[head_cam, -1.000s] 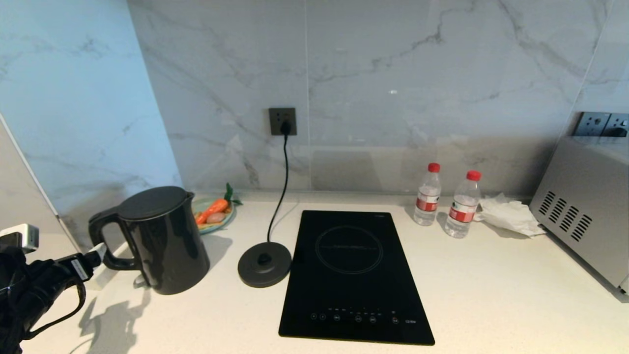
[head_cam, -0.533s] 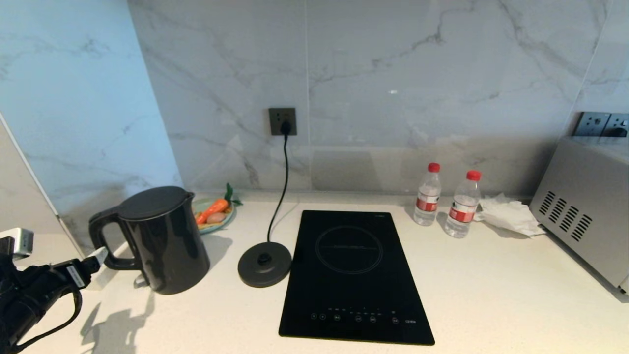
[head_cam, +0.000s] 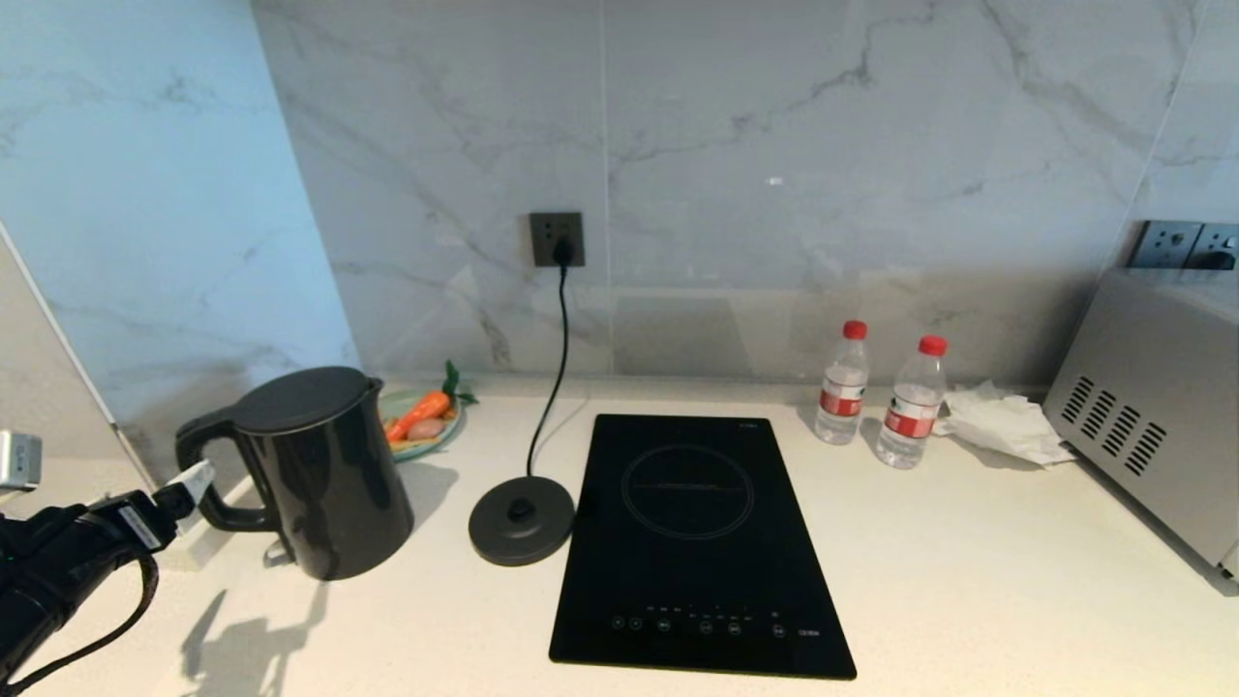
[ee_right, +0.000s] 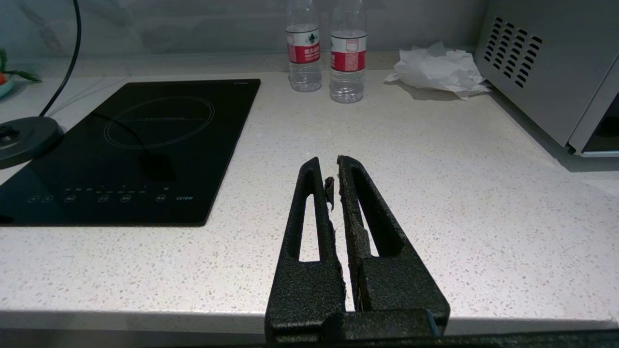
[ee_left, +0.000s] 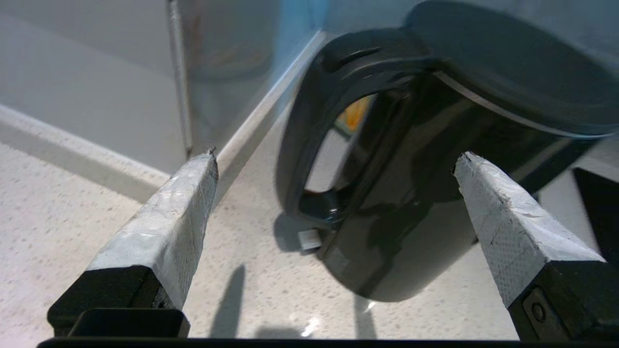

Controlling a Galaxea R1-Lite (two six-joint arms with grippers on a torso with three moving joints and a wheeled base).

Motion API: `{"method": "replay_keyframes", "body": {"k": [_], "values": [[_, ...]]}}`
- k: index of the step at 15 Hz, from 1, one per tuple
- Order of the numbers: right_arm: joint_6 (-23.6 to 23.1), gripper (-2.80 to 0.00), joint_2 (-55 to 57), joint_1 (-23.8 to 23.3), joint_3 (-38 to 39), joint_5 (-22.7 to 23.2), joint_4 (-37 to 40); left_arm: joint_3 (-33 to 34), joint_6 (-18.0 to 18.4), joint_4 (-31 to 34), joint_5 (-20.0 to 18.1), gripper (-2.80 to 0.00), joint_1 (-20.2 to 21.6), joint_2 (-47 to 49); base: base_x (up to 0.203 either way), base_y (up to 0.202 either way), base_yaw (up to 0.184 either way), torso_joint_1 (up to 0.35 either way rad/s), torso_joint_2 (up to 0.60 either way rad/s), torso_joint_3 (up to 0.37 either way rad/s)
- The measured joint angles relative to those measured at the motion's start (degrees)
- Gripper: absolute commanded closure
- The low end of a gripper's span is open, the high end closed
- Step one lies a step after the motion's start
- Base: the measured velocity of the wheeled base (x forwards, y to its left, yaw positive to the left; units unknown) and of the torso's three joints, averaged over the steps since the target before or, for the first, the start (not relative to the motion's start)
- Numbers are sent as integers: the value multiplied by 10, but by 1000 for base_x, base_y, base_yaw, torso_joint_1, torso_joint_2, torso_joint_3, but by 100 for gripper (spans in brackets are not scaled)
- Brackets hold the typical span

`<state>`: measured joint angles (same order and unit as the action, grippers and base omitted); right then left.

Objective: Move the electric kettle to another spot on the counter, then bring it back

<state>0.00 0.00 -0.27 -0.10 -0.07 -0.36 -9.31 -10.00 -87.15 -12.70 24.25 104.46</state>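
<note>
- Left end effector [ee_left: 333,174] level at the bench's [head_cam: 968,581] left edge, fingers spread wide astride the electric kettle [head_cam: 324,474] handle, gripping nothing
- Kettle upright beside its round base [head_cam: 521,520]
- Right end effector [ee_right: 333,179] pinched together, low before the bench

Black on speckled white
We see a glossy black electric kettle [head_cam: 324,471], white speckled bench [head_cam: 968,581], grey-veined marble wall [head_cam: 774,194].
</note>
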Motion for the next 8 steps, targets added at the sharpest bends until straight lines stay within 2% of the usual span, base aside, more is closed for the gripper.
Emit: {"method": "replay_keyframes", "body": {"k": [3,4,8], "values": [[0,0,0,0,0,0,0,10,-8,0,-1,-280,-31,-32,0,0,0,0,0,0],[0,0,0,0,0,0,0,11,-12,0,0,0,-41,-41,0,0,0,0,0,0],[0,0,0,0,0,0,0,22,-14,0,10,0,-101,-76,0,0,0,0,0,0]]}}
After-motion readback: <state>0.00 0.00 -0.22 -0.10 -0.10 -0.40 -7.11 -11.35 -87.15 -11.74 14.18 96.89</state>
